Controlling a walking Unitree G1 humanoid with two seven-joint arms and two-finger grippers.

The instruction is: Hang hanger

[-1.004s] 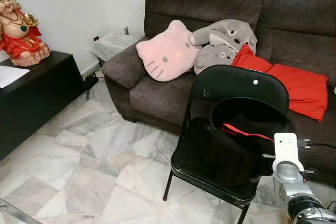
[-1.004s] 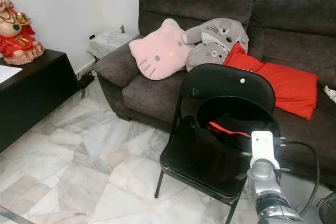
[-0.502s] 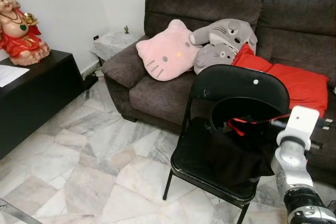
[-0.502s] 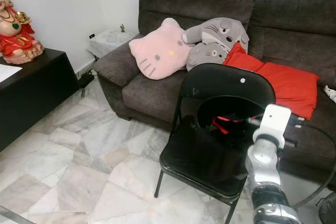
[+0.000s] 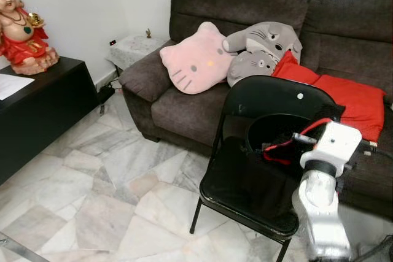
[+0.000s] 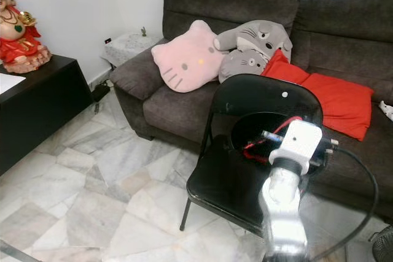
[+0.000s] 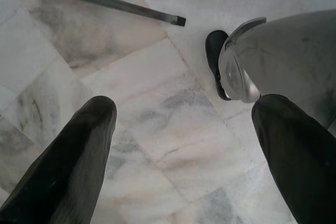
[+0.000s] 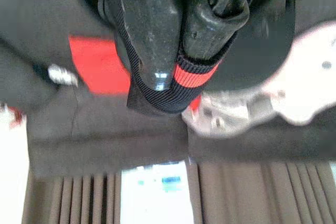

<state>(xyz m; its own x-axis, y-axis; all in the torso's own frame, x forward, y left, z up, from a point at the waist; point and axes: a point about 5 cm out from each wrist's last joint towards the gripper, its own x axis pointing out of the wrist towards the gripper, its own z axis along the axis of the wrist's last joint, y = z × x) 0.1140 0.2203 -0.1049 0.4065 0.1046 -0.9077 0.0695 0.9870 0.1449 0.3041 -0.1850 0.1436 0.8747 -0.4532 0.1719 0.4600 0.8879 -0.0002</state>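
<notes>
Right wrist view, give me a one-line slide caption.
Right gripper clamped on a black garment's red-striped edge, lifted above the folding chair.

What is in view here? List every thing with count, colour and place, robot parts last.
sofa: one, dark brown, against the back wall.
cat pillow: one, pink, on the sofa's left seat.
plush toys: two, grey, stacked beside the cat pillow.
cushion: one, red, on the sofa behind the chair.
chair: one, black folding, before the sofa.
garment: one, black with red trim, lifted off the chair seat.
statue: one, red and gold, on the cabinet.
cabinet: one, black, far left.
paper: one, white, on the cabinet.
side table: one, pale cloth cover, left of the sofa.
floor: marble tiles.
right gripper: shut on the garment's edge, above the chair.
left gripper: open, hanging over the floor.
</notes>
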